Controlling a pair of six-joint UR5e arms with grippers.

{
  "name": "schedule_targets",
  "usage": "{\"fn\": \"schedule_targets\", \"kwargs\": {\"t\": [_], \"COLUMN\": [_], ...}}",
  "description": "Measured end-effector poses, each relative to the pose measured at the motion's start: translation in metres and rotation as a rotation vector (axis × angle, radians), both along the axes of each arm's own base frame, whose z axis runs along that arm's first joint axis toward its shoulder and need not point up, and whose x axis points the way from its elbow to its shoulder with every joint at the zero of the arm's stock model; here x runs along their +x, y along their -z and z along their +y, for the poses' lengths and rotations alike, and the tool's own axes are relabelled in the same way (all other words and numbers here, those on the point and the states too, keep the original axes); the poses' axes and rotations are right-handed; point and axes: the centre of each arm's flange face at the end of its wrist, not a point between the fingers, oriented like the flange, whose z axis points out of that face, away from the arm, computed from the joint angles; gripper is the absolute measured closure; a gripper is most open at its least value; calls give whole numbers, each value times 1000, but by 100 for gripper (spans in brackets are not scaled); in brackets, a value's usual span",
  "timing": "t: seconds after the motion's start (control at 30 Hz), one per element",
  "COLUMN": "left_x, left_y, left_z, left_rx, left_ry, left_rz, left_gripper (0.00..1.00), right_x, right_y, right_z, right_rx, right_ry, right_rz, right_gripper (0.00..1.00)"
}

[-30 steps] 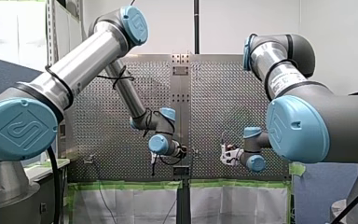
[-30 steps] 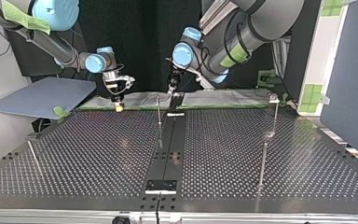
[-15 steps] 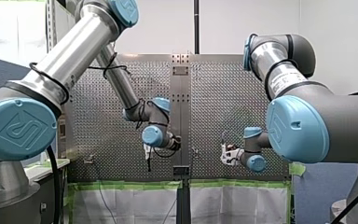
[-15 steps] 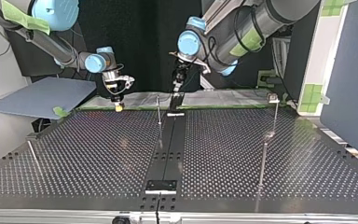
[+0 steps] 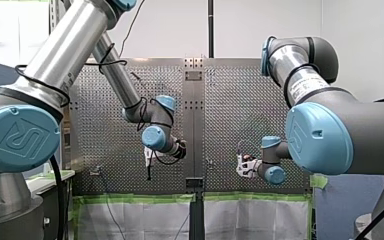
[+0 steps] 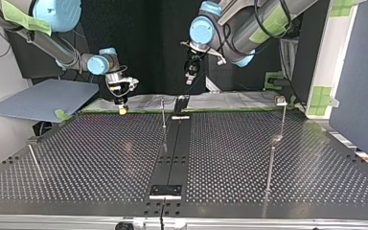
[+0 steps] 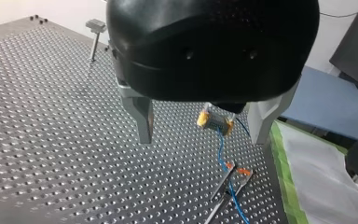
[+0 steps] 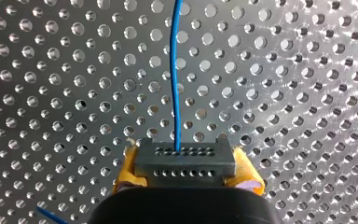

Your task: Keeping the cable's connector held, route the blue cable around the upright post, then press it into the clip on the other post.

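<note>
The blue cable [image 8: 175,70] is a thin, straight strand leaving a dark grey connector [image 8: 185,158] drilled with two rows of small holes. The right pincer [image 8: 186,175] is grasping that connector between yellow pads [image 8: 125,175], low over the bench [image 6: 100,158] at the top view's far left. The left pincer [image 7: 200,135] is released, its metal fingers [image 7: 142,116] spread on nothing.

In the left wrist view the cable drops to an orange-tabbed fitting [image 7: 237,169], and its far end is cut off. In the top view the strand is too fine to see.

The bench is perforated metal with slim posts [image 6: 163,115]. Green tape [image 7: 283,182] edges one side, and a blue-grey panel [image 6: 43,98] lies at the top view's left.
</note>
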Motion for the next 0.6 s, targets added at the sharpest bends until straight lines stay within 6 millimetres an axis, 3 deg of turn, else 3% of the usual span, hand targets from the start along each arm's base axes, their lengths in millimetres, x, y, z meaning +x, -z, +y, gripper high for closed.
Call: {"fn": "schedule_targets", "kwargs": {"t": [0.6], "left_x": [-58], "left_y": [-29], "left_z": [41], "left_rx": [-11], "left_ry": [-27], "left_rz": [6], "left_gripper": [0], "right_x": [1], "right_y": [1], "right_z": [1], "right_rx": [1], "right_ry": [-7], "right_rz": [0], "right_gripper": [100]}}
